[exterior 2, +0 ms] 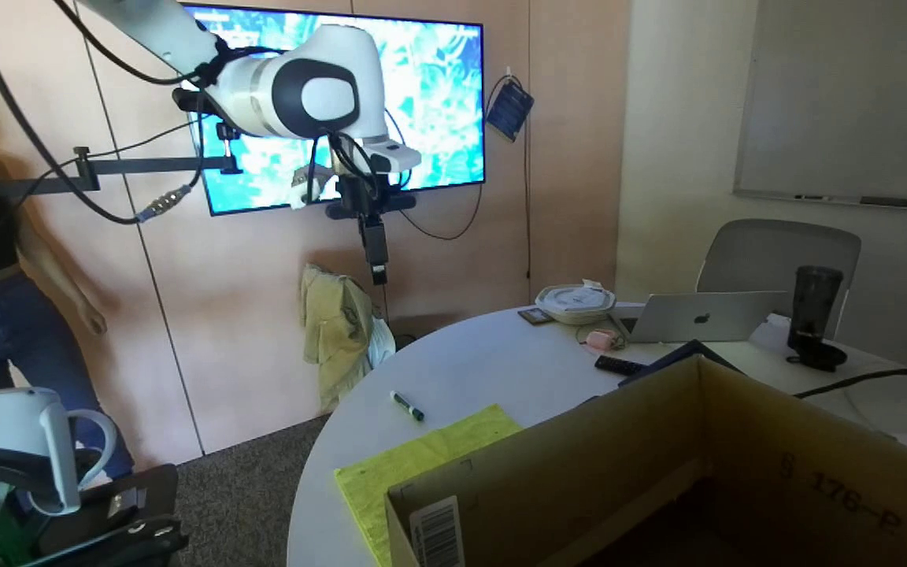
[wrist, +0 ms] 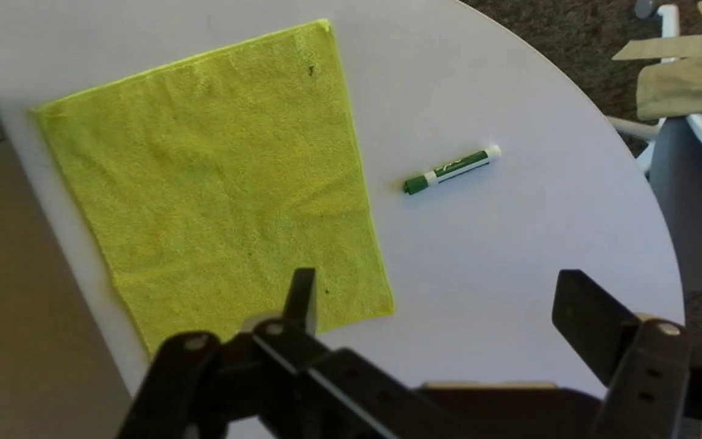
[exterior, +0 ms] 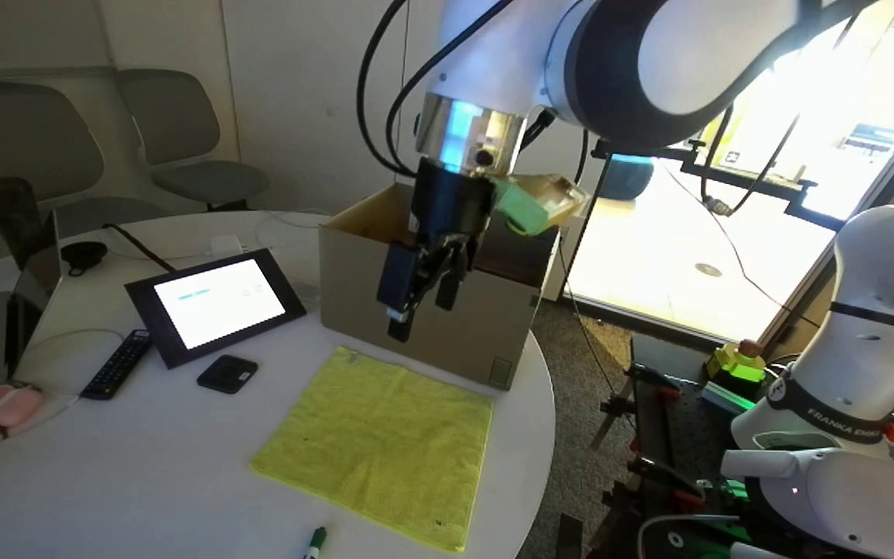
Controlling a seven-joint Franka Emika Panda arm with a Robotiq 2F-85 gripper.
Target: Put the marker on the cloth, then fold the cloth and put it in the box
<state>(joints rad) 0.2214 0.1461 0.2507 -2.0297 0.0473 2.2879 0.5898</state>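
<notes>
Cloth of thin yellow-green fabric (exterior: pixel 385 446), square and spread flat, lies on a round white table (exterior: pixel 152 481) in an exterior view. Just past its far edge stands a large brown cardboard box (exterior: pixel 486 330), open at the top. The black two-fingered robot gripper (exterior: pixel 422 310) hangs above the table in front of the box, its fingers parted. A slim green-and-white cylindrical marker (exterior: pixel 314 543) shows at the near edge, partly out of view, close to the cloth. To the cloth's left sit a small squarish black block (exterior: pixel 227 373), a black-framed tablet with a lit white screen (exterior: pixel 218 307) and a long black remote control (exterior: pixel 116 365).

In an exterior view the box stands near, a white barcode label (exterior 2: pixel 436 535) on its inner wall at left. It hides part of the cloth; the marker lies on the table beyond, apart from the cloth. A silver laptop (exterior 2: pixel 713 315) stands far right.

In the wrist view the fingers are wide apart, and the marker lies just right of the cloth, green cap toward it.
</notes>
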